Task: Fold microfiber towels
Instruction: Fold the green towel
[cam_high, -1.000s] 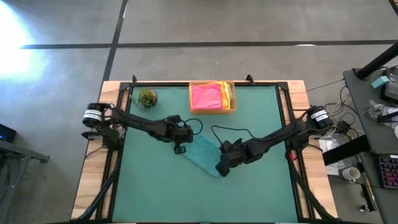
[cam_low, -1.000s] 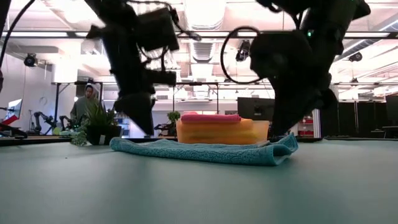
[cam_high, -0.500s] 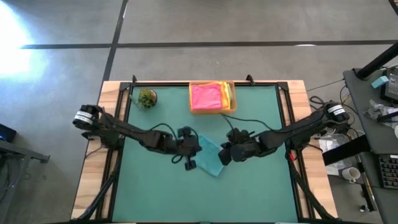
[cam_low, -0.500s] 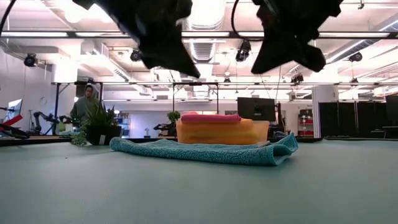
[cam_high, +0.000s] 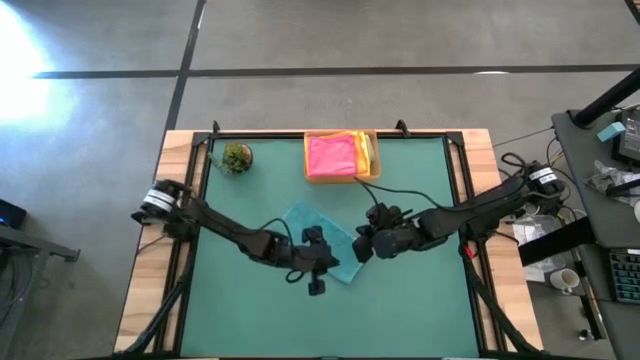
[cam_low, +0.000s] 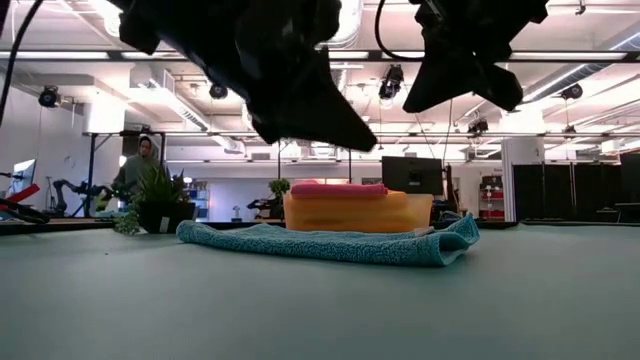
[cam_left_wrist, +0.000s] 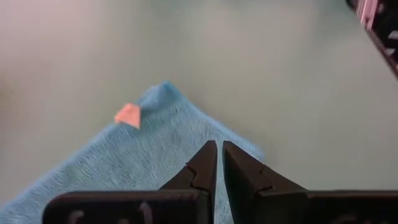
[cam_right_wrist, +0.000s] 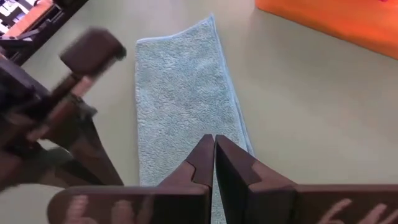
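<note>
High view: the green-topped table (cam_high: 250, 320) with its pale wooden border lies bare along its near half and both sides, leaving wide room around the arms. Beyond it stretches grey concrete floor; the low view looks into a bright workshop where a person (cam_low: 137, 165) stands far back. A folded teal microfiber towel (cam_high: 308, 225) lies flat near the table's middle as a slanted strip, well apart from every edge. At the far edge a shallow orange rectangular tray (cam_high: 373, 170) holds a pink folded towel (cam_high: 332, 156) over yellow ones. The left gripper (cam_high: 317, 284) hangs above the strip's near end, jaws pressed together, empty. The right gripper (cam_high: 358, 249) hovers just beside that end, jaws likewise closed, empty. A small green plant ball (cam_high: 237, 157) sits near the far left corner.
</note>
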